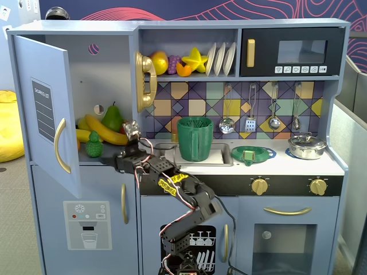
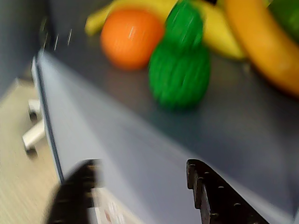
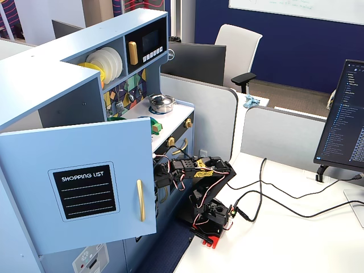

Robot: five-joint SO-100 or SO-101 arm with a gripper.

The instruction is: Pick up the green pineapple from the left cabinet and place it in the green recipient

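The green pineapple [image 1: 94, 146] stands upright on the shelf of the left cabinet [image 1: 106, 86], whose door [image 1: 47, 109] is swung open. In the wrist view the pineapple [image 2: 180, 70] is ahead, a little right of centre. My gripper [image 1: 113, 162] is at the shelf's front edge, just right of and below the pineapple, not touching it. In the wrist view the gripper [image 2: 140, 189] is open and empty, and its left finger [image 2: 77, 196] is blurred. The green recipient [image 1: 195, 138] stands upright in the sink.
An orange ball [image 2: 131, 37], yellow bananas [image 1: 106, 132] and a dark green pear [image 1: 112, 117] crowd the shelf behind the pineapple. The open door [image 3: 85, 187] hides the gripper in a fixed view. A flat green strainer [image 1: 253, 153] and a pot [image 1: 307, 146] sit on the counter.
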